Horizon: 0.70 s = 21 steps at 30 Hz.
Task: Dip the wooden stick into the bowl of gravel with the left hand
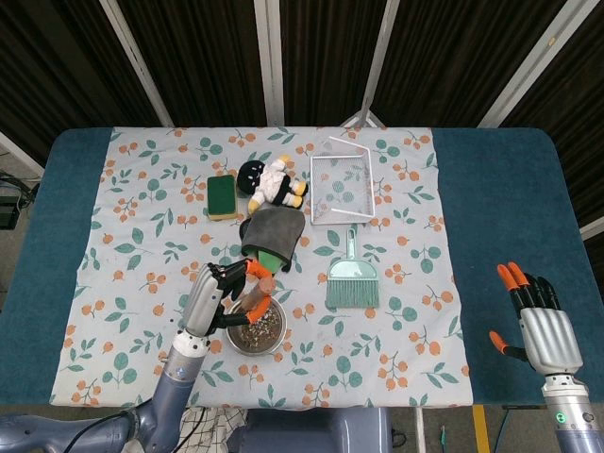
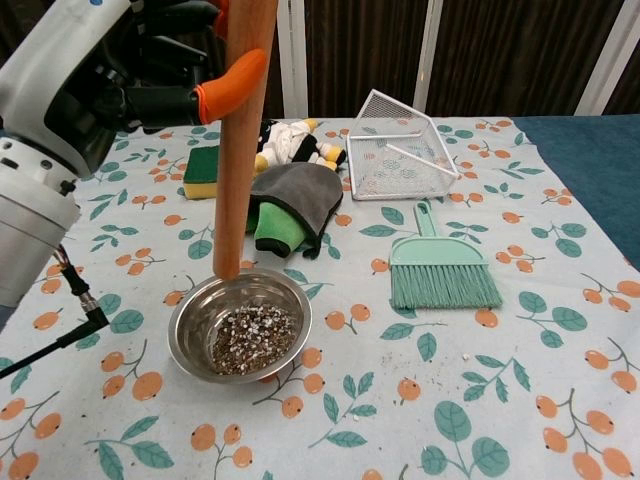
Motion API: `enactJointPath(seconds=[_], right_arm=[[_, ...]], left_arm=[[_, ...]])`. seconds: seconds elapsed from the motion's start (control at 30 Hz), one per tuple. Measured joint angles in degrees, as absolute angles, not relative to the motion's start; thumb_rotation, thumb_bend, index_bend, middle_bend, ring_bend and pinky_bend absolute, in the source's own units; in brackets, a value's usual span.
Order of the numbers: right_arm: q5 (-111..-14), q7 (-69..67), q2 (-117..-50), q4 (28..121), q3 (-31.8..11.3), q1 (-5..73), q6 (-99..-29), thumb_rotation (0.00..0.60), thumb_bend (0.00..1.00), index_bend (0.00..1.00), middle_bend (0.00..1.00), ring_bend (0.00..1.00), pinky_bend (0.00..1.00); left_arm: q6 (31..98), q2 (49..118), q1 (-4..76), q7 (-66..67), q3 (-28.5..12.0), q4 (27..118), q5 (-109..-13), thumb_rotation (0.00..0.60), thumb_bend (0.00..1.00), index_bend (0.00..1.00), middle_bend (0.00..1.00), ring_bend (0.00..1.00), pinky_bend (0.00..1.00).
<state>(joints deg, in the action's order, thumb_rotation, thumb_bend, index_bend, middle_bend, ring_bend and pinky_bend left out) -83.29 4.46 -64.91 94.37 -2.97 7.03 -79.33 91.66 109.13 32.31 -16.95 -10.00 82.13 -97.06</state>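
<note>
Wooden stick (image 2: pixel 238 150) up near vertical now, gripped high in the left hand (image 2: pixel 120 80), orange fingertips (image 2: pixel 232 82) wrapped across the shaft. Lower end hanging just above the far rim of the steel bowl (image 2: pixel 186 325), not yet down in the gravel (image 2: pixel 243 340). From the head view, left hand (image 1: pixel 215 294) sitting over the bowl's left edge (image 1: pixel 229 330), stick (image 1: pixel 259 295) foreshortened to a short stub over the gravel (image 1: pixel 257 326).

Risks, judged from here. Tip lined up close to the rim rather than the middle: straight down from this spot, likely to clip the metal edge, tip the light bowl and scatter stones over the flowered cloth (image 2: pixel 480 400). Needs a nudge toward the bowl's centre before lowering. Long stick held near its top, so plenty of lever below the grip; any wobble at the wrist swings the tip wide. Pressed down too hard, could skid on the bowl's floor or slip up through the fingers. Grip looks firm, though how much of the palm backs it cannot be told.

Grey cloth with the green thing (image 2: pixel 285 210) lying just behind the bowl, near enough to catch a stray swing. Right hand (image 1: pixel 538 326) well apart at the table's far right, fingers spread, holding nothing.
</note>
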Motion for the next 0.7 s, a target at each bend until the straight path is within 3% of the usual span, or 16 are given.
enactJointPath(seconds=[0.7], right_arm=[[-83.1, 3.9, -64.8, 94.5, -3.0, 6.9, -79.3, 0.600, 0.27, 0.00, 0.00, 0.00, 0.00]], left_arm=[[95.6, 116.3, 31.8, -27.5, -8.3, 70.3, -98.4, 0.600, 0.90, 0.55, 0.63, 0.86, 0.96]])
